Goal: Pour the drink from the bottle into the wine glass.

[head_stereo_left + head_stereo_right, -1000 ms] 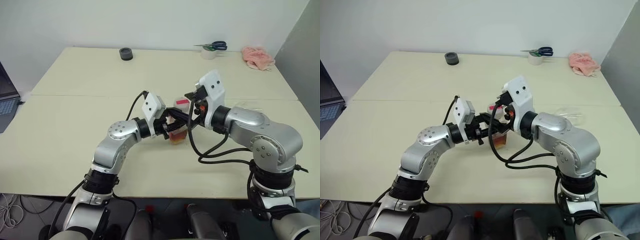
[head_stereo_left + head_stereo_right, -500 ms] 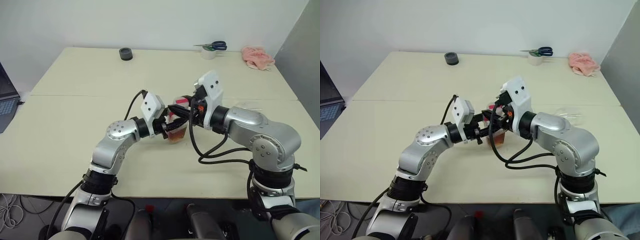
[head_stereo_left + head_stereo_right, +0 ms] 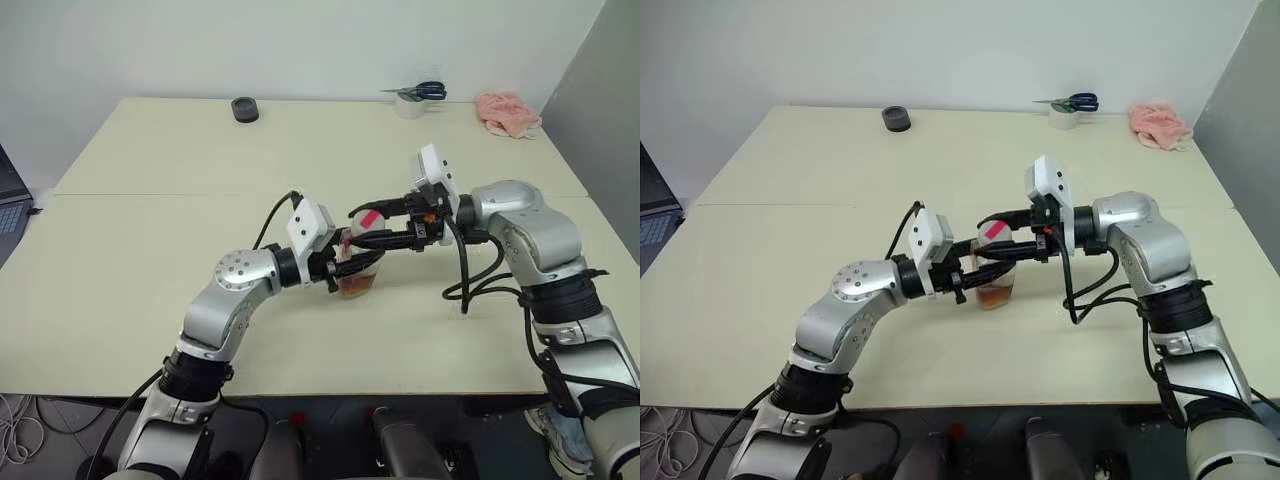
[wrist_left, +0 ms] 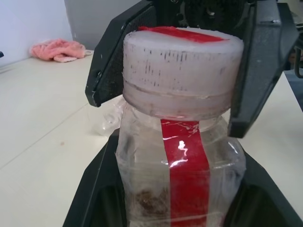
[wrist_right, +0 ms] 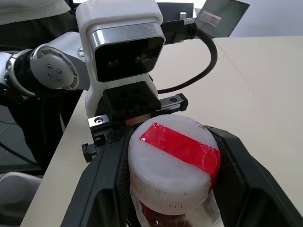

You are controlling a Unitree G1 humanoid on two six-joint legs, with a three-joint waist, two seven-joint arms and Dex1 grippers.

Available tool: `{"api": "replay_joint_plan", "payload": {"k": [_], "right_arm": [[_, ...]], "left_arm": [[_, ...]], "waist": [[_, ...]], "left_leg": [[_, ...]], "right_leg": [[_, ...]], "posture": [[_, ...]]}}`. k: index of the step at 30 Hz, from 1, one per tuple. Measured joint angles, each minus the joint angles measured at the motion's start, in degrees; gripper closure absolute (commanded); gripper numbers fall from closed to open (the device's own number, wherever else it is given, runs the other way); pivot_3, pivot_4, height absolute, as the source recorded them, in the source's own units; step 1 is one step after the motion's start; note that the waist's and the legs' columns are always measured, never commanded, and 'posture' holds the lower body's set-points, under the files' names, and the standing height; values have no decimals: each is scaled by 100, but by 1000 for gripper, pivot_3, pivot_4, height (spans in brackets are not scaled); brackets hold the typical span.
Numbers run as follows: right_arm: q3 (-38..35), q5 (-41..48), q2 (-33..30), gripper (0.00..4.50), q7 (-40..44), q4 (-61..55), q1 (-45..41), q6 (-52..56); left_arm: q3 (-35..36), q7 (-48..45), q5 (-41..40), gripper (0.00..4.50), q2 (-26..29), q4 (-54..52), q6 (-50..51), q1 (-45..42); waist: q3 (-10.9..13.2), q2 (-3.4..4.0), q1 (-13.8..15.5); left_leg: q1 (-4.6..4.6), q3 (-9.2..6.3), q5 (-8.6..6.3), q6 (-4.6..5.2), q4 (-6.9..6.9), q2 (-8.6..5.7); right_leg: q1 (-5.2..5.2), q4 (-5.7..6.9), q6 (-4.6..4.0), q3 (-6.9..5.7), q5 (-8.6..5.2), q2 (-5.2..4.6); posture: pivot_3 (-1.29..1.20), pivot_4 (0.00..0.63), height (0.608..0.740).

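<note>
A clear squarish bottle (image 3: 358, 262) with a red label strip stands upright at the middle of the table. The amber drink (image 3: 992, 293) lies low in it. It has a white cap (image 5: 174, 158) with a red strip across the top. My left gripper (image 3: 344, 270) is shut on the bottle's body from the left. From the right, my right gripper (image 3: 358, 228) reaches in level and is shut on the cap, with a finger (image 4: 258, 71) on each side. A bit of clear glass (image 4: 105, 124) lies on the table to the right of the bottle. I cannot tell whether it is the wine glass.
At the table's far edge are a black tape roll (image 3: 244, 109), a white roll with scissors on it (image 3: 410, 100) and a pink cloth (image 3: 508, 110). A laptop (image 3: 8, 195) sits off the left edge. Cables hang from both wrists.
My right arm has swung its elbow out to the right. Its gripper now points level at the cap from the side, with the fingers closed in on it. The left gripper keeps its hold.
</note>
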Motion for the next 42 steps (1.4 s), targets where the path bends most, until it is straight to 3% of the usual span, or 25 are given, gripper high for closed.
{"api": "replay_joint_plan", "payload": {"k": [3, 10, 11, 19, 28, 35, 38, 42], "right_arm": [[-43, 16, 18, 2568, 25, -1, 0, 29], [-110, 99, -59, 34, 11, -495, 88, 447], [-141, 135, -60, 0, -68, -615, 130, 527], [-673, 305, 75, 0, -1693, -1883, 423, 1396], [-1132, 515, 702, 0, -4055, -3265, 772, 3102], [-1297, 454, 1173, 0, -5447, -3875, 1098, 4020], [-1502, 429, 1507, 632, -5869, -3954, 1214, 4168], [-1552, 537, 1762, 1996, -6084, -4033, 1246, 4257]], "left_arm": [[1, 2, -3, 2662, 32, -58, 22, 13], [66, 7, -41, 2675, 31, -61, 11, 10], [82, 10, -41, 2676, 24, -39, 2, -14], [103, -1, 25, 2676, -88, 522, -112, -228], [87, -141, 156, 2677, -311, 1133, -454, -532], [40, -168, 296, 2677, -386, 1382, -707, -631], [41, -168, 316, 2677, -399, 1382, -756, -631], [40, -164, 397, 2677, -375, 1383, -763, -631]], "waist": [[0, 0, 14], [1, 1, 35], [1, 1, 39], [0, 1, 88], [0, 1, 117], [0, 2, 110], [0, 2, 106], [0, 2, 101]], "left_leg": [[-1, 0, 0, -1, 0, -6], [-1, -4, 0, -1, 0, -7], [-1, -3, 0, -1, 0, -7], [-2, -3, 0, -1, 2, -7], [-4, -3, 0, -1, 2, -8], [-6, -1, 0, -1, 1, -8], [-6, 0, 0, -1, -1, -7], [-7, -1, 0, -1, -2, -4]], "right_leg": [[-1, 0, -8, -1, 4, -8], [0, 1, -1, -6, 1, -10], [0, 1, -1, -5, 1, -10], [-1, 2, -2, -5, 1, -9], [-2, 2, -2, -4, 1, -9], [-6, 2, 0, 0, 0, -9], [-7, 3, 1, 2, -1, -6], [-9, 3, 1, 1, -1, -2]], "posture": [[0, 150, 740], [0, 150, 740], [0, 150, 740], [0, 150, 740], [0, 150, 740], [0, 150, 740], [0, 150, 740], [0, 150, 740]]}}
